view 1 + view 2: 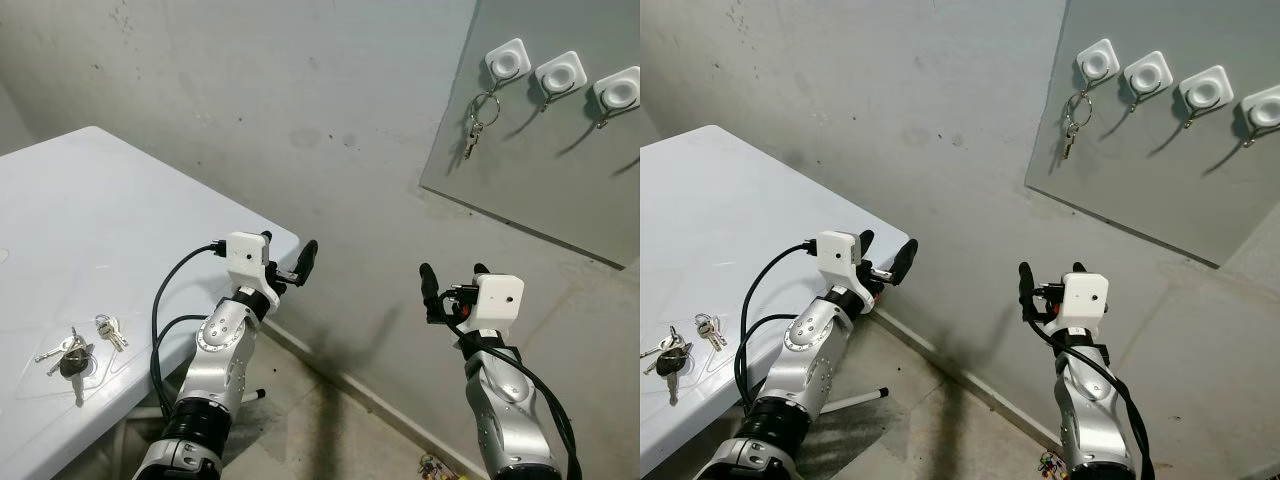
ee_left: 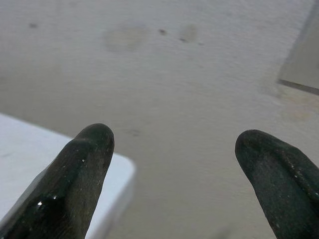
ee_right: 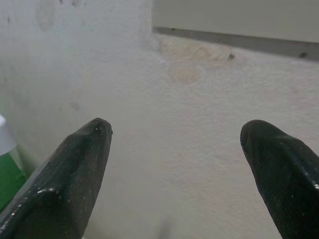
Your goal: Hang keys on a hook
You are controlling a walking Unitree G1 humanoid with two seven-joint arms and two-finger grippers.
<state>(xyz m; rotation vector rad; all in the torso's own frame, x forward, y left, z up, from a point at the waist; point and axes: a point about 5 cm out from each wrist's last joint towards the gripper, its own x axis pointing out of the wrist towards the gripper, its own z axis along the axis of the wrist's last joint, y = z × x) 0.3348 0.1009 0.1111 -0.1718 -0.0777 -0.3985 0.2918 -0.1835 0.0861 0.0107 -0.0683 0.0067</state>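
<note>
Nearest, both empty and spread wide: left tool (image 1: 292, 262) raised just past the corner of the white worktop (image 1: 120, 200), right tool (image 1: 452, 276) raised toward the grey wall, well below the hooks. On the worktop, two loose key bunches (image 1: 72, 352) and (image 1: 110, 330), likely light, rigid, slippery and prone to swing, best pinched at the ring. Farthest, on the wall panel (image 1: 540, 170), one set of keys (image 1: 478, 118) hanging from the leftmost hook (image 1: 508, 62), neighbouring hooks (image 1: 560, 73) bare; no containers.

White hooks (image 1: 560, 72), grey board (image 1: 540, 190), silver keys (image 1: 478, 125), white table (image 1: 110, 230)
</note>
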